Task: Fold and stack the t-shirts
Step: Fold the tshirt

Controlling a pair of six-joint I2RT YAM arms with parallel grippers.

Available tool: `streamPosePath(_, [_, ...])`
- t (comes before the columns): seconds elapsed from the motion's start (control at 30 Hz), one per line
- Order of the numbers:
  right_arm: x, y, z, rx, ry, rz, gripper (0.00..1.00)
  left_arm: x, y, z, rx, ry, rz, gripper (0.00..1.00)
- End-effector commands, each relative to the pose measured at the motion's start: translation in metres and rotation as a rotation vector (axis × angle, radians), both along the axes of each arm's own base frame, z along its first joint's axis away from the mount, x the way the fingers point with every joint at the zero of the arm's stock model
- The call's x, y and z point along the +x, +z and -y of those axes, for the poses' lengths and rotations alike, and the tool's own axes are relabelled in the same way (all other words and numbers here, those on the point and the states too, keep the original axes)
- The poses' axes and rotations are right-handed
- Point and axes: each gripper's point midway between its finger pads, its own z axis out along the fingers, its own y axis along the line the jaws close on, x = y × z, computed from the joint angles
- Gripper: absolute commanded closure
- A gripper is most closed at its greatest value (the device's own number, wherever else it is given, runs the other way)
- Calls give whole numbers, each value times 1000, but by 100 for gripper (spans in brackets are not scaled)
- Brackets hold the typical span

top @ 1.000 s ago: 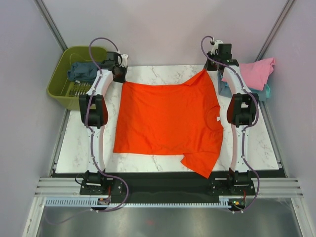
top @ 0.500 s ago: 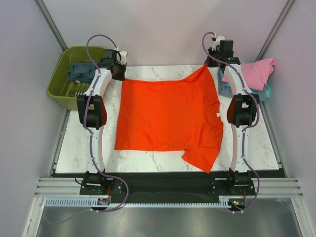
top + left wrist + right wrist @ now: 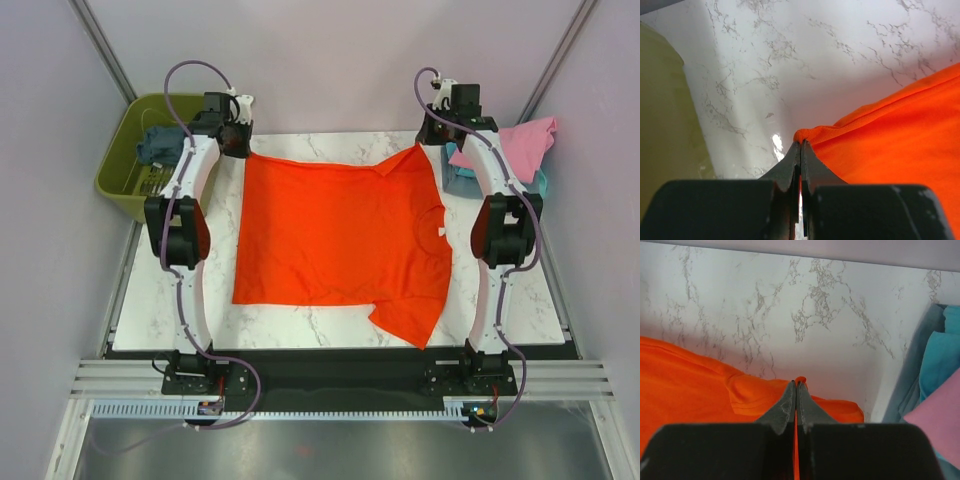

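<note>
Both arms have risen higher over the table, stretching the orange-red t-shirt flat over the table's middle, left claw and right claw each clamped tight on a far corner, so spreading looks done, folding next.

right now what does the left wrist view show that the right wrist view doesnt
Only left wrist: the olive-green basket. Only right wrist: the light teal t-shirt and the pink t-shirt. Both: the marble table and the orange-red t-shirt, its edge pinched by the left gripper in one and the right gripper in the other.
</note>
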Motion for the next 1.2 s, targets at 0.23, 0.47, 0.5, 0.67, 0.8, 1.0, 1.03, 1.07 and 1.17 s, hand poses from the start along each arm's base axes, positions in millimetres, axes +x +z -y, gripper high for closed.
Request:
streamPosePath(0.23, [-57,54,-9,61,39,11,100,-45,48,8,-32,-96,23,98])
streamPosePath(0.47, [-102,68,-9,67,40,-8,100,-80,38,10,-53,-116,-36,98])
streamPosePath(0.5, [-108,62,-9,66,38,-26,100,-83,39,10,-54,-117,-39,98])
streamPosePath(0.67, [-134,69,-9,71,38,-34,100,-104,44,9,-55,-129,-41,98])
streamPosePath(0.8, [-157,59,-11,81,40,-70,100,-119,45,8,-52,-143,-47,98])
streamPosePath(1.0, [-183,56,-11,81,40,-86,100,-139,40,9,-57,-154,-69,98])
streamPosePath(1.03, [-188,59,-11,82,40,-80,100,-141,39,9,-57,-154,-74,98])
streamPosePath(1.07, [-190,58,-11,82,40,-83,100,-144,35,9,-58,-158,-82,98])
streamPosePath(1.17, [-203,57,-11,87,43,-95,100,-152,32,9,-59,-157,-96,98])
